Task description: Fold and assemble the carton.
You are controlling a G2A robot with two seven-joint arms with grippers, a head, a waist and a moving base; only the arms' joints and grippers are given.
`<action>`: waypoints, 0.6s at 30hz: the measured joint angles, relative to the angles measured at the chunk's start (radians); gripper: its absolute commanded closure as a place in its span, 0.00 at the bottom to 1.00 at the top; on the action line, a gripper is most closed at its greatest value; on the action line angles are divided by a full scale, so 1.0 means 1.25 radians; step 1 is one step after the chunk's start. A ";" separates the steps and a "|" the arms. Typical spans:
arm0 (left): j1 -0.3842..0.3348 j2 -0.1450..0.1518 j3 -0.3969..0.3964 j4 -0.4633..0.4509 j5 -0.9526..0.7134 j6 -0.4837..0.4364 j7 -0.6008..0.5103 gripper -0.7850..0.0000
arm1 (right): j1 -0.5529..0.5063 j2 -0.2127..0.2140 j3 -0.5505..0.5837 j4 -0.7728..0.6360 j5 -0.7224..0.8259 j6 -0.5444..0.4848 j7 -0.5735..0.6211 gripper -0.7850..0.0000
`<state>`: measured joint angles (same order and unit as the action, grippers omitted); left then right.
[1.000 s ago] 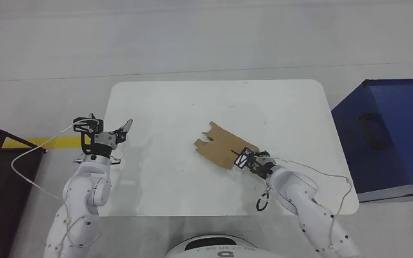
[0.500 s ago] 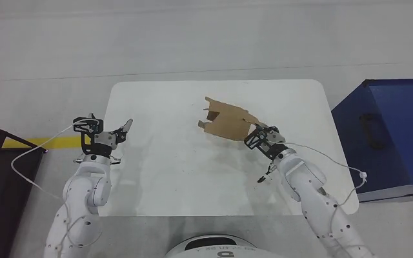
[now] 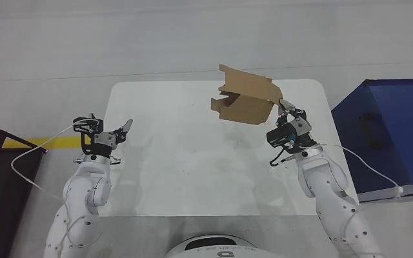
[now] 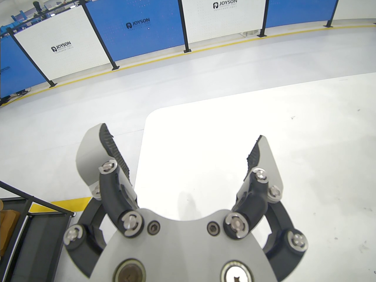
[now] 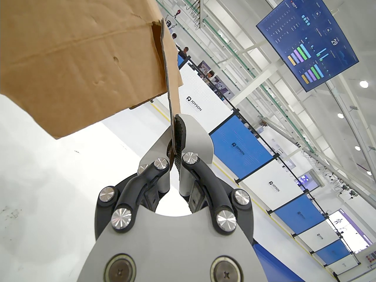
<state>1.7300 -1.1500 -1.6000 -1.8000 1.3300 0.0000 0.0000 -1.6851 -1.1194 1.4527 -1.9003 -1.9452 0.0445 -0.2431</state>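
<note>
While the right gripper (image 3: 282, 107) sits in the upper right of the top view, its two fingers are pressed together on a thin edge flap of the brown cardboard carton (image 3: 245, 100). In the right wrist view, the ribbed pads of the right gripper (image 5: 175, 136) pinch that flap, seen edge on. The carton (image 5: 73, 45) spreads across the upper left of the frame, with creases and small dents on its face.

In the top view the carton is partly opened into a box shape. It lies right of centre in the upper part of the frame, overlapping the far edge of the white table (image 3: 168, 168). Its notched flaps point toward the left of the frame, and its right end meets the gripper. It is held up off the tabletop (image 5: 44, 162).

The left gripper (image 3: 106, 124) is at the middle left of the top view, at the table's left edge and well apart from the carton. In the left wrist view, the left gripper (image 4: 180, 139) has its fingers spread wide with nothing between them. One finger is over the grey floor, the other over the table (image 4: 220, 148).

A blue bin (image 3: 381, 142) stands at the right edge of the top view, beside the table. A black rack (image 3: 13, 168) sits at the left edge. Blue and white partition panels (image 4: 141, 24) line the top of the left wrist view. A wall screen with charts (image 5: 307, 35) hangs in the upper right of the right wrist view.
</note>
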 measured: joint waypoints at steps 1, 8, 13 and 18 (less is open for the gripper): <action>0.000 0.000 0.000 0.000 0.000 0.000 0.000 0.00 | 0.000 0.000 0.000 0.000 0.000 0.000 0.000 1.00; 0.000 0.000 0.000 0.000 0.000 0.000 0.000 0.00 | 0.004 0.002 0.005 0.002 -0.030 0.024 -0.016 1.00; 0.000 0.000 0.000 0.000 0.000 0.000 0.000 0.00 | -0.018 0.010 0.007 -0.092 -0.414 0.177 0.046 1.00; 0.000 0.000 0.000 0.000 0.000 0.000 0.000 0.00 | -0.033 0.005 -0.009 -0.138 -0.817 0.241 0.169 1.00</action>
<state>1.7300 -1.1500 -1.6000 -1.8000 1.3300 0.0000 0.0000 -1.7268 -1.1137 1.4417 -2.0723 -2.9661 0.3462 -0.0322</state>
